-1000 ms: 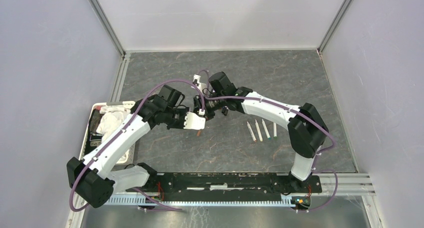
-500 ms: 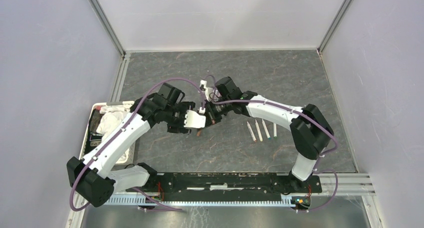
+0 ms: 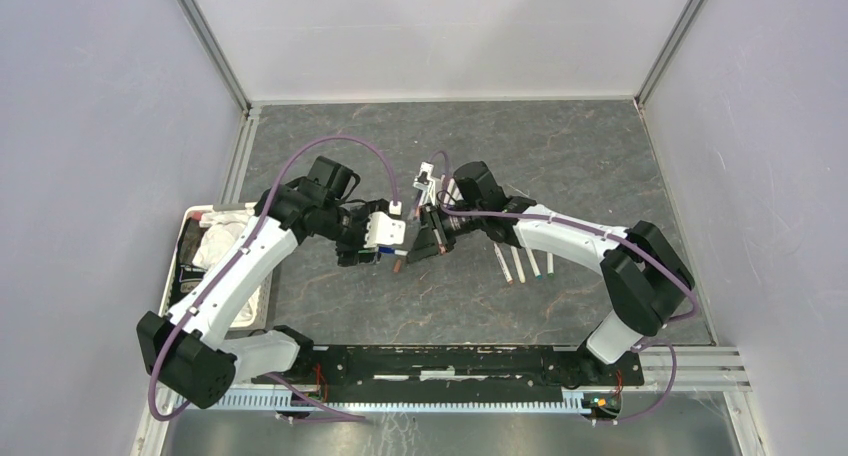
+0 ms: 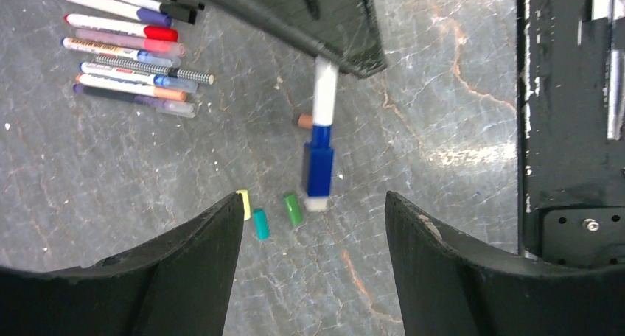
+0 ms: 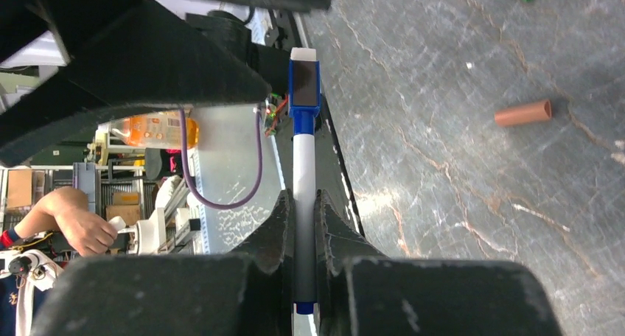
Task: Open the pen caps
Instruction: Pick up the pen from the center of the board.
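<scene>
**Top view:** slim pens [image 3: 522,261] lie in a row on the mottled grey table [image 3: 600,146]; a brown speck [image 3: 399,266] is probably a cap.

**Left wrist:** left gripper [image 4: 313,200], spread wide, faces a white-barrelled pen [image 4: 324,93] with boxy blue cap [image 4: 318,170], near loose cylindrical caps [image 4: 261,223].

**Right wrist:** right gripper [image 5: 300,203] pinches its smooth barrel.

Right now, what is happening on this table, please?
The right gripper is shut on a white pen whose blue cap is on. The left gripper is open and faces that cap, not gripping it. Several loose caps, green, teal, yellow and brown, lie on the table below; other capped pens lie in a group aside.
</scene>
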You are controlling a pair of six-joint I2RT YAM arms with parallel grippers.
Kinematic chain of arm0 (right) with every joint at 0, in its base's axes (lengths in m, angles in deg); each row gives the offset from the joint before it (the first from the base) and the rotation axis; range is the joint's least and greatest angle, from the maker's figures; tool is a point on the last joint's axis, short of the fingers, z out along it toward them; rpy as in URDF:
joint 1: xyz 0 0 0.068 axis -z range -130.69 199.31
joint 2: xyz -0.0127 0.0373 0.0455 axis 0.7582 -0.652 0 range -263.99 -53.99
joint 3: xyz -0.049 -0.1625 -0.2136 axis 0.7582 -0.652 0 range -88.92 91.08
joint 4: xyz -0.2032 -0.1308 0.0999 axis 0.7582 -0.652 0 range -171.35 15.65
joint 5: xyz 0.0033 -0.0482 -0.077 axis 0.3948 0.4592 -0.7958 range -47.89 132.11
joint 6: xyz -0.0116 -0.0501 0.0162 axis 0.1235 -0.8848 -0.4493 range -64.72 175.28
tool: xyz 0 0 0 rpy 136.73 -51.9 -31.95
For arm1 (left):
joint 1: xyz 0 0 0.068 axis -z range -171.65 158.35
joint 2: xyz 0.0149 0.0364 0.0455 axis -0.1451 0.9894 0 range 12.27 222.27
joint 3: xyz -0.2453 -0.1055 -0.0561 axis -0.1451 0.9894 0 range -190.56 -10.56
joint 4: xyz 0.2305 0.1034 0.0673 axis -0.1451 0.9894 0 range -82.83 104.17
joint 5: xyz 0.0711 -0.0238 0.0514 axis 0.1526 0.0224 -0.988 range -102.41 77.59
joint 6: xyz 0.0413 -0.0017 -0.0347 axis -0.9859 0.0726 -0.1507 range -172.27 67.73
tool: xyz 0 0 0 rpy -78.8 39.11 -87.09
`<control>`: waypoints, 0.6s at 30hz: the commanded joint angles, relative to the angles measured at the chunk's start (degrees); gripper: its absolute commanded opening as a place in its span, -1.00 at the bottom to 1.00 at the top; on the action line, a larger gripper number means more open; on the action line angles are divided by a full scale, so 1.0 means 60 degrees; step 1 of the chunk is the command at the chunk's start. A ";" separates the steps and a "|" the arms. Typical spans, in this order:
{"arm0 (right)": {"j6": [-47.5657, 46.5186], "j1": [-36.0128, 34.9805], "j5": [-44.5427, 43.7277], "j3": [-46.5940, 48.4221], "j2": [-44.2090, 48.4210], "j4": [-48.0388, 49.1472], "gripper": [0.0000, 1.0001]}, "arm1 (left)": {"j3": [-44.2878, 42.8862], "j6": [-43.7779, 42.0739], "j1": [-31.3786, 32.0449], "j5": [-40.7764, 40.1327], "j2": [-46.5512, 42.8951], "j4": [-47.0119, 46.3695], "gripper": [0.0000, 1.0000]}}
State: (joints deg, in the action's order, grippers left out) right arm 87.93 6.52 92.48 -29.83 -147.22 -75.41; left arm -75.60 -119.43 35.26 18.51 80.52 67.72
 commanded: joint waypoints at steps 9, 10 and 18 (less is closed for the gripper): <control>0.1033 -0.0028 0.0281 -0.0023 0.0240 0.2005 -1.00 | -0.0197 0.1046 0.0013 0.0668 0.0217 -0.0371 0.04; 0.0997 -0.0032 0.0277 -0.0039 0.0218 0.1978 -1.00 | -0.0181 0.1027 0.0011 0.0586 0.0226 -0.0421 -0.06; 0.1135 -0.0077 0.0313 0.0271 -0.0146 0.1981 -0.14 | -0.0088 0.0774 0.0073 0.0676 0.0113 -0.0416 -0.95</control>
State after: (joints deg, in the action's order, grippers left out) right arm 94.33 6.59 93.59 -29.99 -147.27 -66.10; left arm -75.51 -115.60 35.31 21.57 81.74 66.41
